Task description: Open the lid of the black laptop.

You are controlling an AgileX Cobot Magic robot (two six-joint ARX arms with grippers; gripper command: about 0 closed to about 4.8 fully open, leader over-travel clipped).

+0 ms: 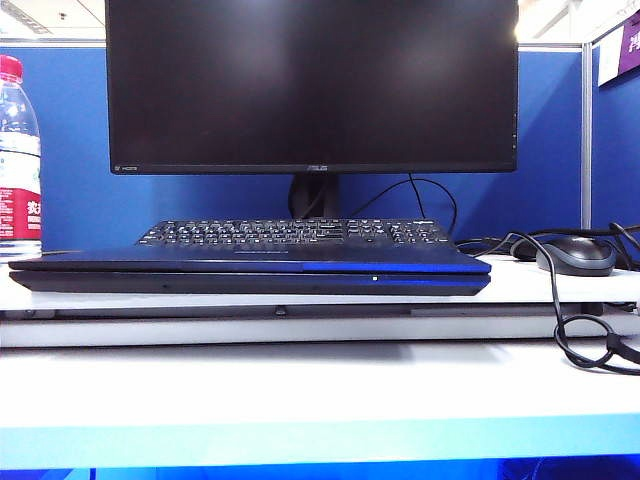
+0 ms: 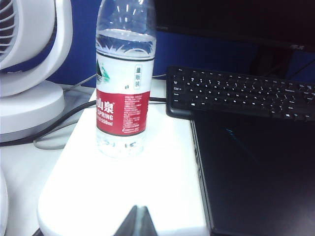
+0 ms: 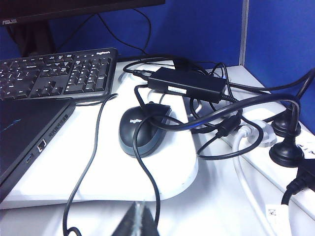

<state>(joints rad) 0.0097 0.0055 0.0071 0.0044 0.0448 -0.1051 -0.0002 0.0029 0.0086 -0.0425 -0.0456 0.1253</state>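
Black laptop (image 1: 250, 272) lying flat at white stand's front edge, lid (image 1: 250, 261) sitting fully down on base. Keyboard (image 1: 295, 233) resting just behind laptop, monitor (image 1: 312, 85) standing behind that.

Your left gripper (image 2: 136, 222) hovering near table's left edge, facing water bottle (image 2: 124, 73); fingers pressed together, holding nothing.

Your right gripper (image 3: 138, 221) hanging near right edge, before mouse (image 3: 143, 131); fingers closed, empty.

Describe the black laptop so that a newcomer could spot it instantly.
Start at the big ASUS monitor. Before it lies a keyboard, and nearer still the black laptop: flat, shut, blue-sheened, with a white light on its front edge, no keys showing.
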